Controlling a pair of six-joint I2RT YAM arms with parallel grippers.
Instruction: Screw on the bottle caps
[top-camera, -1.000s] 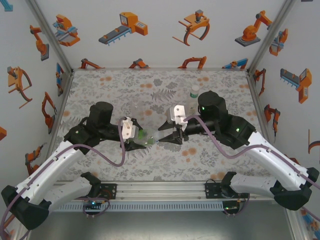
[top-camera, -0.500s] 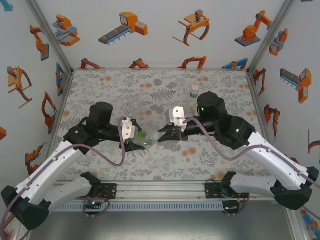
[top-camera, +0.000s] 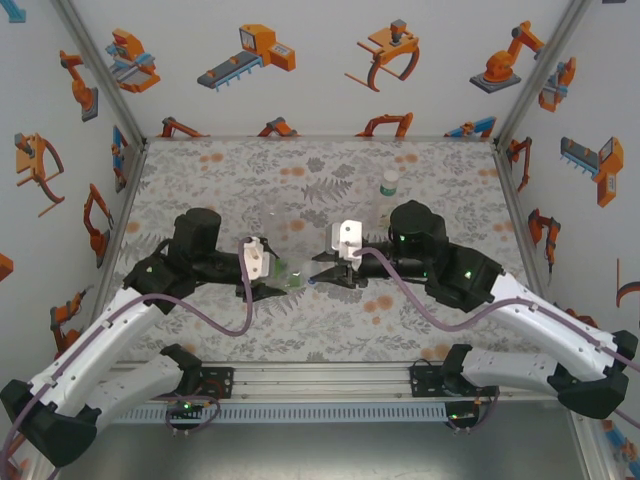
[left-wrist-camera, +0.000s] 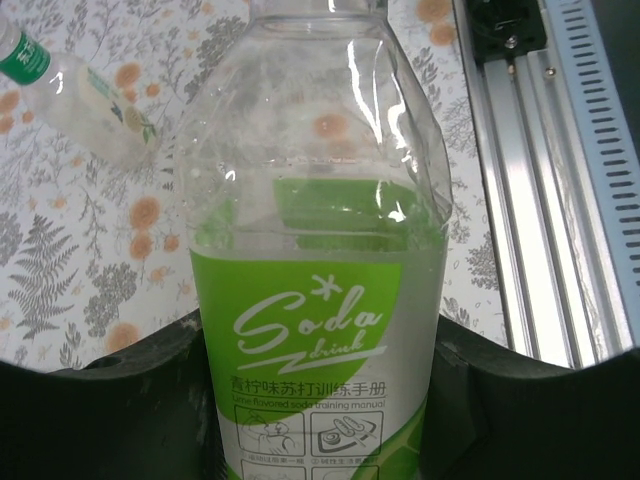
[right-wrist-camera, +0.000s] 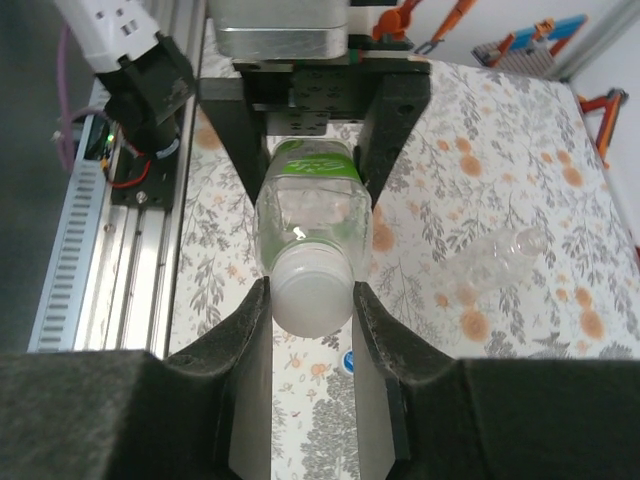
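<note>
White walls (top-camera: 320, 100), orange robot decals (top-camera: 248, 55); floral grey tablecloth (top-camera: 230, 175); aluminium rail (top-camera: 320, 378) near edge.

Bright, even light from overhead fills every view, and shadows on the desk (top-camera: 220, 170) are soft and faint. White glare streaks run down the labelled bottle (left-wrist-camera: 320, 330) in the left wrist view. The white cap (right-wrist-camera: 312, 290) looks washed out in the right wrist view, where the dark foreground is slightly blurred.
</note>
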